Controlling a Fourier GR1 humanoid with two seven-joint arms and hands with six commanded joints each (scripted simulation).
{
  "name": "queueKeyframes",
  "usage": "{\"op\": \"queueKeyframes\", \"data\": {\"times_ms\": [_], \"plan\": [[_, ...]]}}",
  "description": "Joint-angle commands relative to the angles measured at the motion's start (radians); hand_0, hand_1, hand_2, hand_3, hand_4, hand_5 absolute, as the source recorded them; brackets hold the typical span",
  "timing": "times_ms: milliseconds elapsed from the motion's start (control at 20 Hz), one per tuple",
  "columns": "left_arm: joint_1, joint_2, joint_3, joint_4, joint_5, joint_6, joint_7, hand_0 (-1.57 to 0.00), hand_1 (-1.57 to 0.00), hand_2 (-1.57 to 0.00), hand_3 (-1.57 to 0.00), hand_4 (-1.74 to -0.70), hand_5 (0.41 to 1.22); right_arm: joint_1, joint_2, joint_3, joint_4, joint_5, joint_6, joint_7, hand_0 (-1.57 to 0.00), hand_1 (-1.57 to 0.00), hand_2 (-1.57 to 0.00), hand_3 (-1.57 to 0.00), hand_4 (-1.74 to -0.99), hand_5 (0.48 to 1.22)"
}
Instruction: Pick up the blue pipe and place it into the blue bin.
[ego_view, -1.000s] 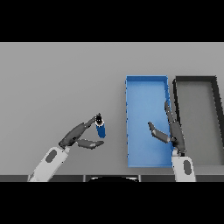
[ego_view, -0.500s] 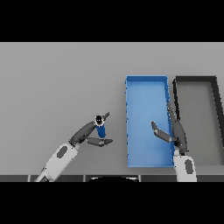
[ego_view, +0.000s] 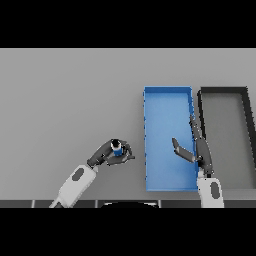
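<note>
A: What differs from the earlier frames?

B: The left hand (ego_view: 107, 154) has drawn nearer the robot and shifted toward the bin, carrying the blue pipe (ego_view: 117, 148) with it; the right hand (ego_view: 196, 150) has barely moved.

A: How far along is the task?

B: The pick appears done: the left hand's fingers curl round the pipe, which stands roughly upright on the grey table's (ego_view: 70, 100) side, left of the blue bin (ego_view: 167, 94). Placement remains.

A: What lies around, and what obstructs?

B: The blue bin holds nothing visible. The right hand hovers over its right part, fingers straight and released. A dark bin (ego_view: 223, 91) sits just beside, farther right. Nothing blocks the path.
</note>
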Motion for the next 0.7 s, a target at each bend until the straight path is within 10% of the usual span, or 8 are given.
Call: {"op": "queueKeyframes", "data": {"times_ms": [0, 650], "plan": [[-0.006, -0.006, -0.008, 0.001, -0.023, 0.018, 0.006, -1.17, -1.24, -1.28, -1.27, -1.55, 1.094, -0.006, 0.001, 0.000, 0.008, -0.003, 0.003, 0.014, 0.00, 0.00, 0.00, 0.00, -1.228, 0.656], [-0.048, -0.054, 0.025, -0.202, -0.046, 0.005, 0.014, -1.55, -1.55, -1.56, -1.55, -1.47, 1.214, -0.026, -0.010, 0.001, 0.025, 0.017, 0.000, 0.031, 0.00, 0.00, 0.00, 0.00, -1.194, 0.642]]}}
